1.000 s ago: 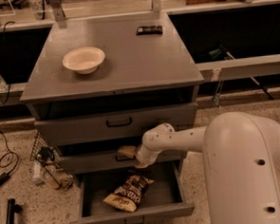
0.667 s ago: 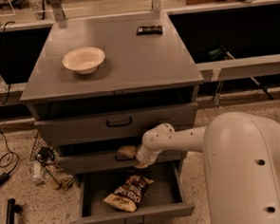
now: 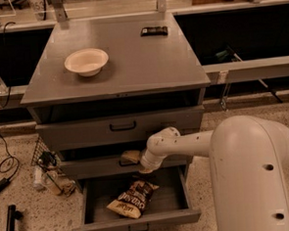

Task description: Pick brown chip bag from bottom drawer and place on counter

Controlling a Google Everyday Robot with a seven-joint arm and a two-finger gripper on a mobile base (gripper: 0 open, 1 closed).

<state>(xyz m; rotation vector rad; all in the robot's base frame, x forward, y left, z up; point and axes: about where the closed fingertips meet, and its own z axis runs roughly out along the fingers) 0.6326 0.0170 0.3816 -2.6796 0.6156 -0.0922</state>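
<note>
Grey counter [image 3: 146, 63] tops the cabinet. The bottom drawer [image 3: 136, 225] stands pulled out, and the brown chip bag [image 3: 133, 199] lies mid-floor inside it. A white bowl [image 3: 86, 61] sits near the counter's left edge. The gripper [image 3: 132, 157] hangs over the drawer's back edge; its grip is opening.

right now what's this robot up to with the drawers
A robot arm reaches toward the drawers. Its pincer hangs in front of the middle drawer, just above the open bottom drawer. The brown chip bag lies in that drawer, not yet picked up. The counter holds a white bowl and a small black bar.
</note>
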